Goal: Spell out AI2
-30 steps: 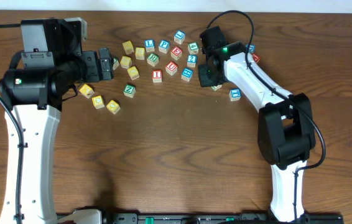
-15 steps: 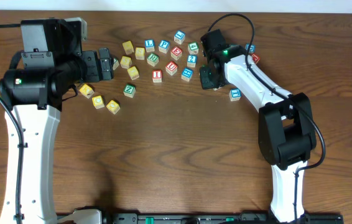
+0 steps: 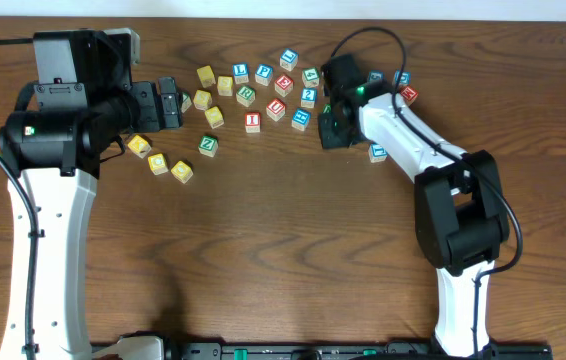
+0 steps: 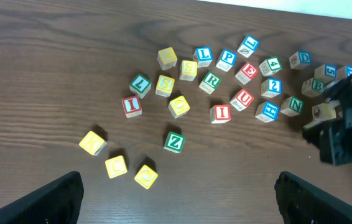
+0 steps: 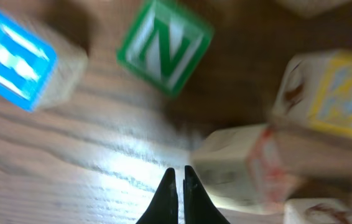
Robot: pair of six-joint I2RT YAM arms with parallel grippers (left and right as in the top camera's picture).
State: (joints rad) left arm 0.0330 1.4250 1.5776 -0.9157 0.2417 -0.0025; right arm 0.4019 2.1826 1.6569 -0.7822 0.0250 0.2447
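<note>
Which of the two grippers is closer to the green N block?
Right. The right gripper hangs just beside the green N block, its tips shut. The left gripper, open, sits far off on the block's opposite side.

left arm (image 3: 48,230): white links, black joints, green LED | right arm (image 3: 408,130): same, black cable loop | right gripper (image 5: 178,171): black tapered fingers (image 5: 166,204)

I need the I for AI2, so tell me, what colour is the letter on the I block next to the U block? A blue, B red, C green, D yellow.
B: the I block, just left of the U block, shows a red letter.
</note>
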